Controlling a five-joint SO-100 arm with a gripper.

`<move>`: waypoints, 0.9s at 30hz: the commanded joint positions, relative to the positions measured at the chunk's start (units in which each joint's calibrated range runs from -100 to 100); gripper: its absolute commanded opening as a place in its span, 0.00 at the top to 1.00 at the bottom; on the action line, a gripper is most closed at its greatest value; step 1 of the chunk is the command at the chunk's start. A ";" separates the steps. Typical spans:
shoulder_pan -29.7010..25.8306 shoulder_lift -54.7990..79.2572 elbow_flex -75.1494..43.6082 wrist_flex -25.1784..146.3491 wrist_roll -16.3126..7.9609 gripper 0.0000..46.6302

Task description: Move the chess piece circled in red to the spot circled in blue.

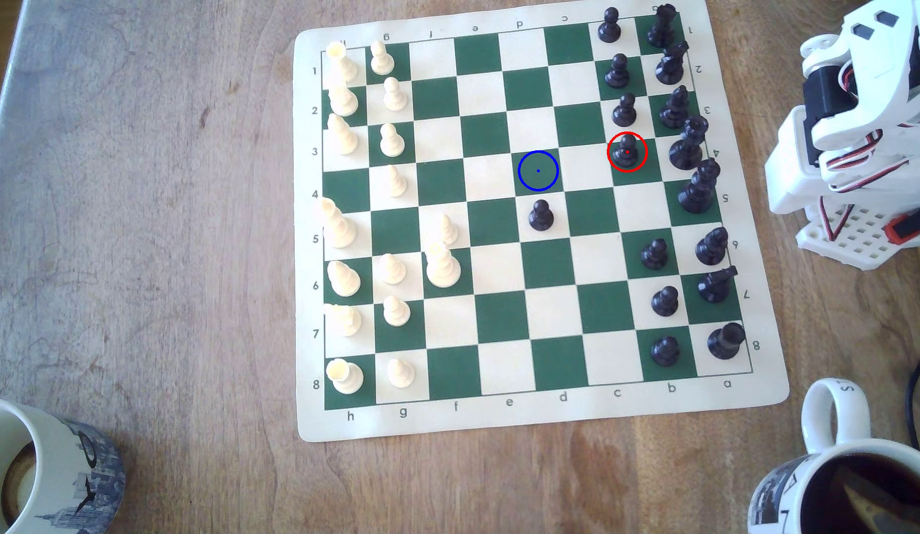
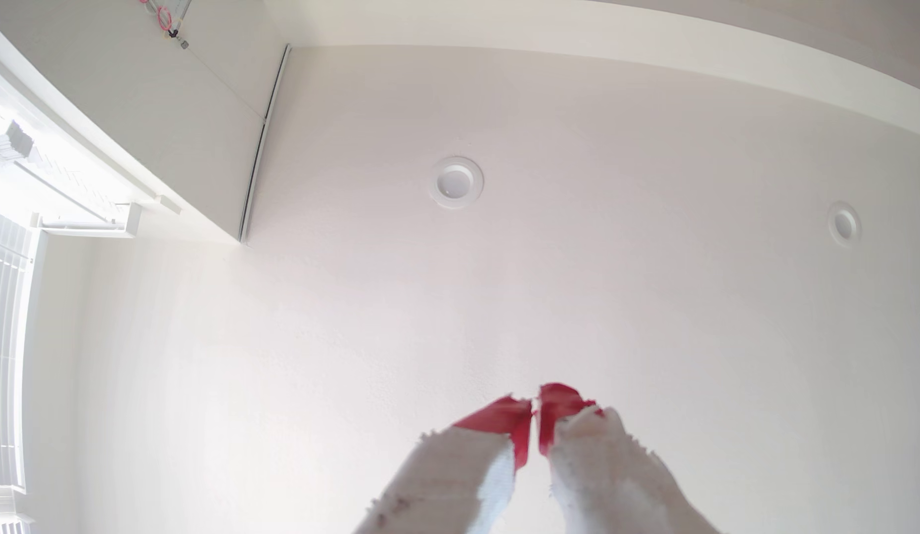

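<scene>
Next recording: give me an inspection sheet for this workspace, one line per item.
Surface: wooden table under a green-and-cream chess mat.
Job's things: red-ringed black pawn upright on its green square; blue-ringed square bare, with another black pawn on the square beside it.
Clutter: two mugs at the near corners.
End effector: red-tipped end effector points at the ceiling, its tips nearly touching, holding nothing.
Cables: red-white-black wires on the arm; dark cable.
Surroundings: recessed ceiling light, window blinds.

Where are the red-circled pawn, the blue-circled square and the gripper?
red-circled pawn [image 1: 627,152]: exterior view, on its round head.
blue-circled square [image 1: 538,170]: exterior view, on its green centre.
gripper [image 2: 535,411]: wrist view, between the red fingertips, jaws nearly together.
</scene>
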 commanded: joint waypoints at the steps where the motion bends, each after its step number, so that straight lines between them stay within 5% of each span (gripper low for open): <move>1: 0.67 -0.11 1.26 -0.38 0.15 1.00; 10: 7.87 -0.11 -2.09 32.38 0.05 1.00; 21: 21.40 -0.11 -27.47 111.99 -0.29 1.00; 27: 28.20 2.69 -40.17 138.20 -0.29 1.00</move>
